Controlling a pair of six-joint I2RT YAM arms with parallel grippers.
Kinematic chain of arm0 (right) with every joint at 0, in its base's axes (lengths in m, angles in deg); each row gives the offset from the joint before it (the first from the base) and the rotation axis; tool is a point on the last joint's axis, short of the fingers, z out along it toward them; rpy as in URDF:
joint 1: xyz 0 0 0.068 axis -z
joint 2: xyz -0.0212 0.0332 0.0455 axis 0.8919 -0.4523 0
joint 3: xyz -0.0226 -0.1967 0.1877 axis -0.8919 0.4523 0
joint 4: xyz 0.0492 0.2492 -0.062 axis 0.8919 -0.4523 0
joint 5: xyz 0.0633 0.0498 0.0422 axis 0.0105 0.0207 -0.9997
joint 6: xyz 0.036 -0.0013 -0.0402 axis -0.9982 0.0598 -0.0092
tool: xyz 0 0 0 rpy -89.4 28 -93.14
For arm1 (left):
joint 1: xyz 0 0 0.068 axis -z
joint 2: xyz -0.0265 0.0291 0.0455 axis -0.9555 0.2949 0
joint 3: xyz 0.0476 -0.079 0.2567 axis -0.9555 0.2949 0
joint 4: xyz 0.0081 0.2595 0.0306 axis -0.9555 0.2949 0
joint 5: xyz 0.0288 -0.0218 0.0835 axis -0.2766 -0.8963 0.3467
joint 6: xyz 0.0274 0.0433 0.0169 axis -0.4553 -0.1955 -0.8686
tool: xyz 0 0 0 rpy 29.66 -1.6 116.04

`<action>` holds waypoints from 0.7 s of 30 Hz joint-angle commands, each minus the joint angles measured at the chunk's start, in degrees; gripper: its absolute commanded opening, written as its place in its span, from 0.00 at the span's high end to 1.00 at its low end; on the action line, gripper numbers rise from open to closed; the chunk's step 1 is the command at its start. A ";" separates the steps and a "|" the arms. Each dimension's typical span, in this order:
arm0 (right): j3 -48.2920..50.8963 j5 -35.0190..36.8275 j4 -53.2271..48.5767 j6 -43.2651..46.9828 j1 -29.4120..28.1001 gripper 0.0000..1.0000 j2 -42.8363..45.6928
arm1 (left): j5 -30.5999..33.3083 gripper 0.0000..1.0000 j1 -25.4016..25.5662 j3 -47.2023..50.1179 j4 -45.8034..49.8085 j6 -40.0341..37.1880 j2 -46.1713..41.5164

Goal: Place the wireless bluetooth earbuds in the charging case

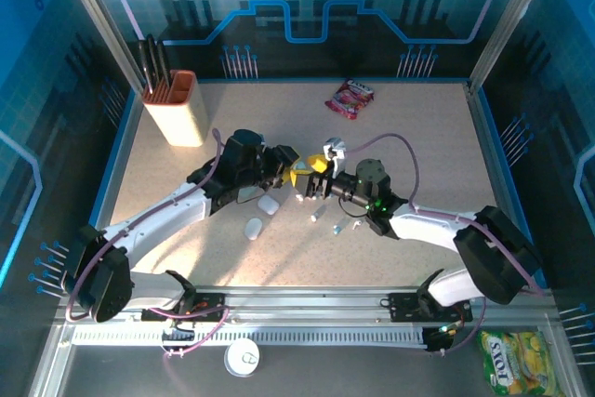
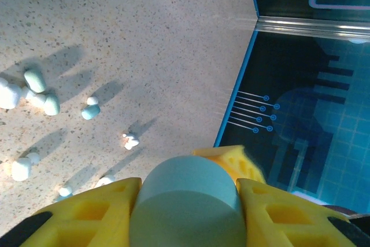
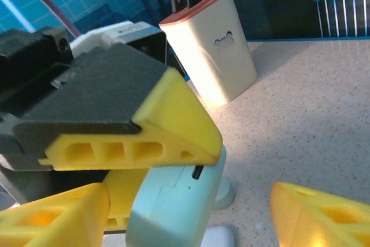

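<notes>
- Charging case (image 2: 185, 206): light-blue pebble at lower centre of the left wrist view, raised off the table (image 2: 173, 39). It looks hard, smooth and light. The rounded ends would likely slip, so the flatter flanks are the better hold.
- Left claw (image 2: 188, 186): clamped on that case, one yellow finger on each flank.
- Wireless bluetooth earbuds (image 2: 89, 111): tiny white and light-blue pieces scattered on the table, left half of the left wrist view. I judge them featherweight and rigid, apt to skid; pinch across the bulb.
- Right claw (image 3: 191, 203): fingers apart, flanking the case.
- Right wrist view adds the case's seam, a small dark spot on it, and a cream holder (image 3: 214, 50) at upper centre. Whether the lid is open, I cannot tell.
</notes>
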 commanded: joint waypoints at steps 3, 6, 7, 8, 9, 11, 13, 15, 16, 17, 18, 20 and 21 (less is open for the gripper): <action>-2.11 -0.69 3.45 -1.76 -0.50 0.52 -1.58 | -1.57 0.60 -0.23 0.88 -1.69 0.80 -1.15; -2.18 -1.00 3.27 -2.13 -0.41 0.65 -1.55 | -1.49 0.59 -0.23 1.10 -1.78 0.73 -1.23; -2.21 -1.04 3.00 -2.13 -0.30 0.68 -1.39 | -1.44 0.59 -0.23 1.13 -1.97 0.74 -1.24; -2.19 -1.19 2.69 -2.18 -0.26 0.70 -1.16 | -1.46 0.59 -0.25 1.29 -2.04 0.83 -1.24; -2.19 -1.29 2.40 -2.12 -0.22 0.72 -0.84 | -1.51 0.57 -0.23 1.42 -2.29 0.84 -1.23; -2.11 -1.39 1.81 -2.37 0.17 0.74 -0.11 | -1.28 0.52 -0.26 2.01 -3.46 1.17 -1.32; -2.15 -2.03 0.77 -3.07 0.98 0.75 0.84 | -0.36 0.40 -0.25 3.25 -5.92 2.00 -1.82; -1.98 -2.34 -0.60 -3.57 1.94 0.75 1.86 | 0.69 0.26 -0.31 4.05 -7.57 2.14 -2.56; -1.80 -2.74 -1.40 -4.34 2.70 0.75 2.49 | 1.41 0.16 -0.31 4.45 -8.59 1.64 -3.01; -1.72 -3.38 -1.97 -5.13 3.51 0.75 2.98 | 1.98 0.08 -0.40 4.67 -9.67 0.56 -3.37; -1.45 -4.21 -2.77 -6.34 4.54 0.75 3.54 | 2.60 0.01 -0.52 4.74 -10.39 -1.33 -3.88; -1.33 -6.68 -4.96 -8.33 6.58 0.76 4.47 | 3.07 0.01 -0.86 5.35 -13.30 -7.02 -4.93; -1.25 -8.79 -6.43 -9.22 7.87 0.76 5.18 | 2.87 0.01 -1.36 5.89 -15.24 -10.06 -5.61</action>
